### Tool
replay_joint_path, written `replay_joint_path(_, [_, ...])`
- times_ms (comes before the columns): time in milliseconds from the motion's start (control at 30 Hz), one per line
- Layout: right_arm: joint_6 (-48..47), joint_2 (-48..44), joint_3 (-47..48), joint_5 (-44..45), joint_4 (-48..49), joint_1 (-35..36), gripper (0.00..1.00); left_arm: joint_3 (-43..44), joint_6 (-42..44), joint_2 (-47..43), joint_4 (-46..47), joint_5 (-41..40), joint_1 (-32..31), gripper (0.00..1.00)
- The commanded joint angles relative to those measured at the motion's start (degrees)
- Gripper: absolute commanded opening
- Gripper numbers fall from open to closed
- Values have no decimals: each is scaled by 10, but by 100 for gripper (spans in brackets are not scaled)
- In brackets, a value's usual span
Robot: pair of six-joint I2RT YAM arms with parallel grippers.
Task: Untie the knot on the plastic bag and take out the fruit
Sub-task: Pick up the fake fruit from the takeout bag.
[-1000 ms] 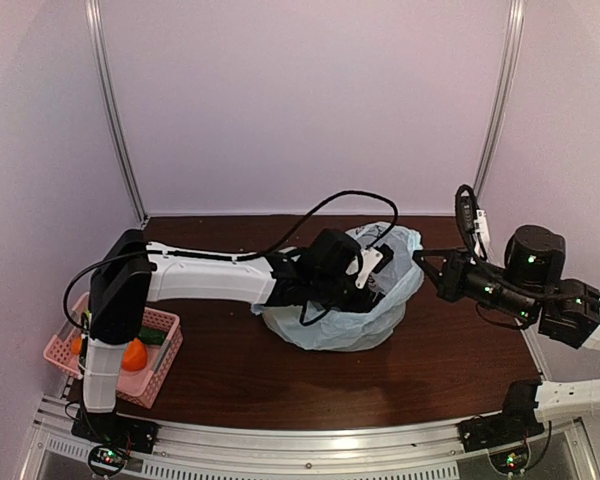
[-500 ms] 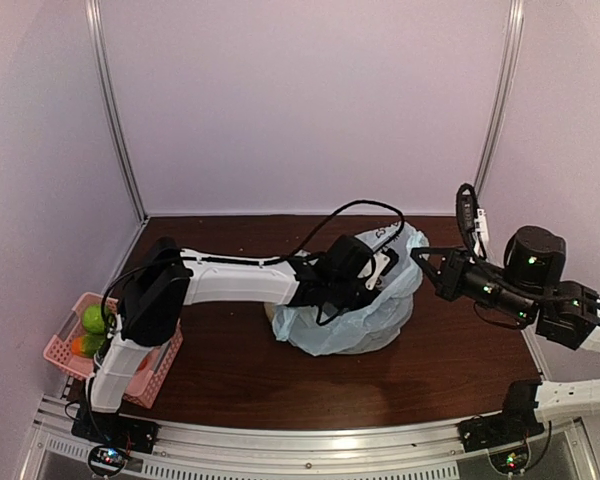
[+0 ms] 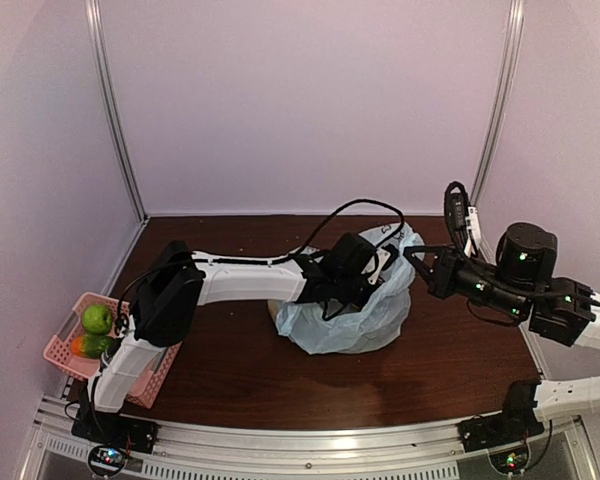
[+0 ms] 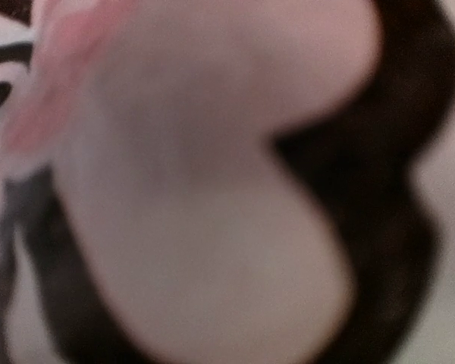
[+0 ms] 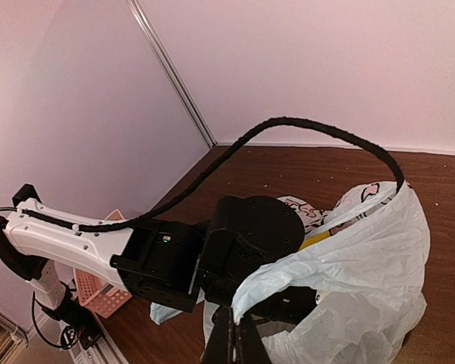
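The pale blue plastic bag [image 3: 345, 320] sits mid-table with its mouth held open. No knot shows. My right gripper [image 3: 412, 253] is shut on the bag's right rim, and in the right wrist view its fingers [image 5: 236, 339] pinch that edge of the plastic bag [image 5: 364, 288]. My left gripper [image 3: 373, 268] reaches down into the bag's mouth, its fingertips hidden by plastic. The left wrist view is filled with blurred pale plastic [image 4: 212, 189] and dark print. A sliver of yellow fruit [image 5: 317, 241] shows inside the bag, behind the left wrist [image 5: 250, 239].
A pink perforated basket [image 3: 55, 352] stands at the table's near left edge, holding a green fruit [image 3: 97, 318] and an orange one [image 3: 83, 346]. The left arm's black cable [image 3: 365, 205] loops over the bag. Walls close in on three sides.
The left arm has stretched further toward the bag, and its upper link has swung across the basket, uncovering the green fruit. The right gripper shifted slightly left with the rim.
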Motion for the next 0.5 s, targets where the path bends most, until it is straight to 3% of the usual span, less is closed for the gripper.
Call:
replay_joint_path(0, [-8,-7,16,12,-6,2,0,-9,-1,-4,9,-12,3,68])
replay_joint_path(267, [-8,-7,14,45,-16,2,0,-90,11,-93,25,-30,4,60])
replay_joint_path(467, [-9,-19,14,60,-27,2,0,-140,15,-156,10,-93,3,57])
